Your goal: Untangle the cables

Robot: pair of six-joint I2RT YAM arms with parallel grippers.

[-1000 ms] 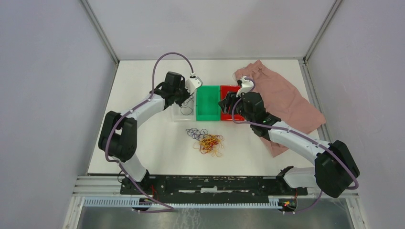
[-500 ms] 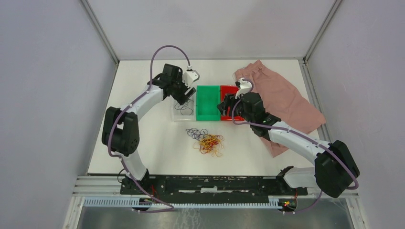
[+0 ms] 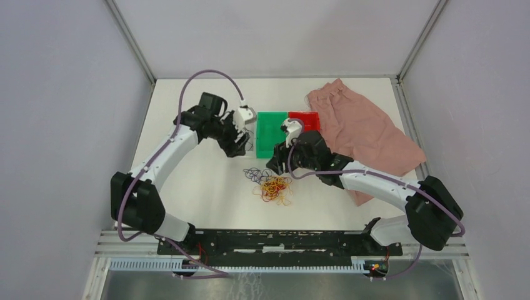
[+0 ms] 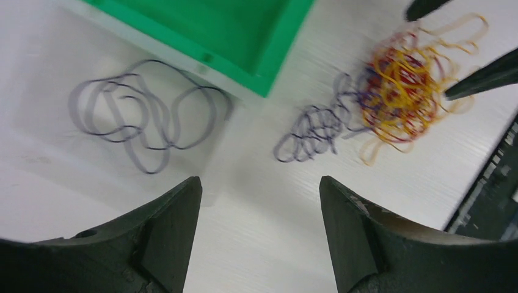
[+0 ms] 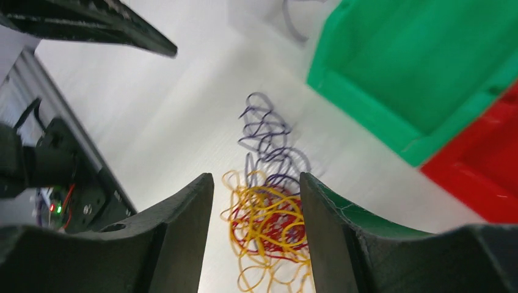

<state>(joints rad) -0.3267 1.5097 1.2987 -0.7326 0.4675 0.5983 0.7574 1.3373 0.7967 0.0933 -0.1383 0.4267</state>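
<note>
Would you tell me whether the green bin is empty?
Empty: the green bin shows only its bare floor in every view; the tangled cables lie outside it.

Thin wire cables [image 3: 275, 185], glossy plastic green tray [image 3: 269, 128], matt pink cloth [image 3: 369, 128]

Robot lab test cell. White bench [image 3: 200, 200] boxed in by plain grey panels [image 3: 62, 125], metal posts [image 3: 130, 42] at far corners; mounting rail [image 3: 281, 240] along near edge.

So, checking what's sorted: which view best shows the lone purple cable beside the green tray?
Left wrist: the purple cable shows whole. Right wrist catches one strand at its edge; top external mostly hides it behind the left hand.
</note>
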